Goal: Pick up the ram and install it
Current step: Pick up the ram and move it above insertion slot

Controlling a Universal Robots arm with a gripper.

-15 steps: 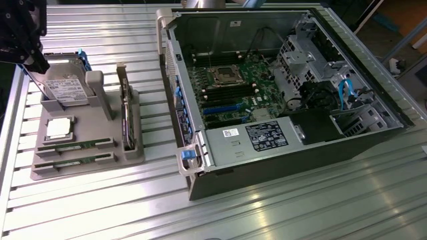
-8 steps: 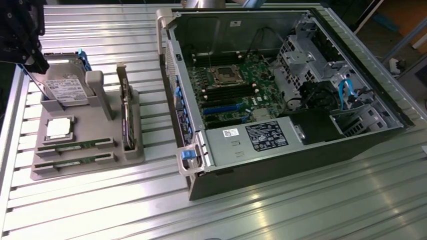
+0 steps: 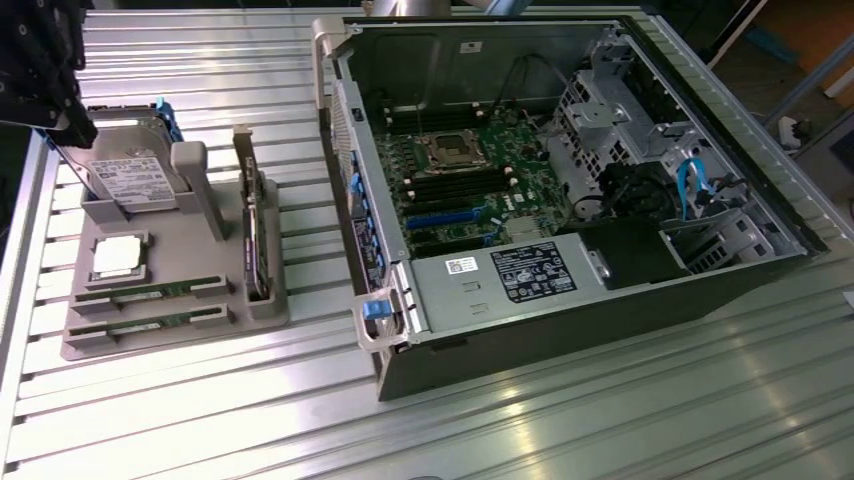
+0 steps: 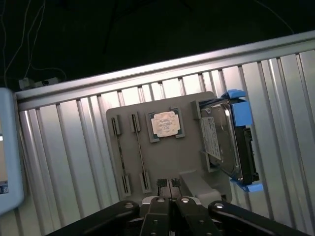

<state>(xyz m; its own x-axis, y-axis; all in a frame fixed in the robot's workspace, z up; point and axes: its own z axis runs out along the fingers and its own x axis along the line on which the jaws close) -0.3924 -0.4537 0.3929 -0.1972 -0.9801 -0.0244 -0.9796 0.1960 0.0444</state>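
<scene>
Gripper: the gripper (image 4: 169, 186) hangs above the parts tray (image 3: 174, 340) and touches nothing on it.
Fingers: the fingers (image 4: 162, 185) are pressed together tip to tip, with nothing between them.
Arm: the dark arm (image 3: 40, 70) comes in at the upper corner of the exterior view's left, over the hard-drive end of the tray.
Ram, inner stick: the inner ram stick (image 3: 147, 292) (image 4: 141, 152) stands on edge in its tray slot, just beside the CPU chip, with a grey holder at each end.
Ram, outer stick: the outer ram stick (image 3: 144, 325) (image 4: 121, 157) stands parallel to the first in the next slot, along the tray's outer edge.
CPU chip: the square silver CPU chip (image 3: 118, 255) (image 4: 165, 123) sits in its own recess, between the ram slots and the hard drive.
Hard drive: the hard drive (image 3: 134, 180) (image 4: 224, 142) leans tilted in a blue bracket at the far end of the tray.
Expansion card: the expansion card (image 3: 250, 220) stands on edge in a slot on the tray's side nearest the case.
Computer case: the computer case (image 3: 561, 330) lies open on its side at the exterior view's right, well apart from the ram, with the motherboard (image 3: 461, 185) facing up.
Tabletop: the ribbed metal tabletop (image 3: 561, 430) carries both tray and case.
</scene>
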